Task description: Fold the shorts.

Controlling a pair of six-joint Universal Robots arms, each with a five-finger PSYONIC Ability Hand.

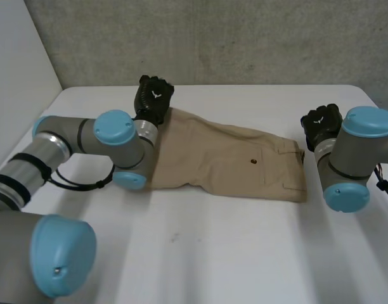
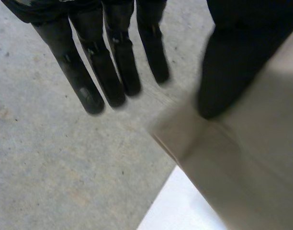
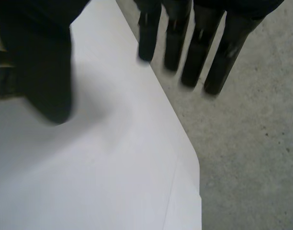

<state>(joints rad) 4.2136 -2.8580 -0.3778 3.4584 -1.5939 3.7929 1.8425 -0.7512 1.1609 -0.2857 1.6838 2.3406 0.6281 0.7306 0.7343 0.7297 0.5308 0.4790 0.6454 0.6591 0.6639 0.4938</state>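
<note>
Head view: the beige cotton shorts point(image 1: 226, 158) lie flat across the far half of the white table point(image 1: 213, 253). The waistband end is toward the right arm and the leg end toward the left. The left hand point(image 1: 153, 100) sits over the far corner of the leg end, and its grey forearm point(image 1: 86, 136) covers the near part of that end. The right hand point(image 1: 321, 123) is just beside the waistband end, off the cloth. A small dark button point(image 1: 254, 161) shows on the back pocket. Each hand has a small white mark on its back, too small to read. A grey concrete wall point(image 1: 213, 38) stands behind the table.

Left wrist view: the left hand's fingers point(image 2: 113, 72) are straight and spread, wide, holding nothing. They reach past the shorts' corner point(image 2: 252, 158) over grey concrete. The thumb point(image 2: 232, 62) lies over the cloth; I cannot tell whether it touches. A wedge of bare table shows beside the cloth.

Right wrist view: the right hand's fingers point(image 3: 218, 48) are straight and apart, holding nothing, at the table's edge over a grey concrete floor point(image 3: 252, 158). The thumb point(image 3: 41, 72) hangs over bare table.
</note>
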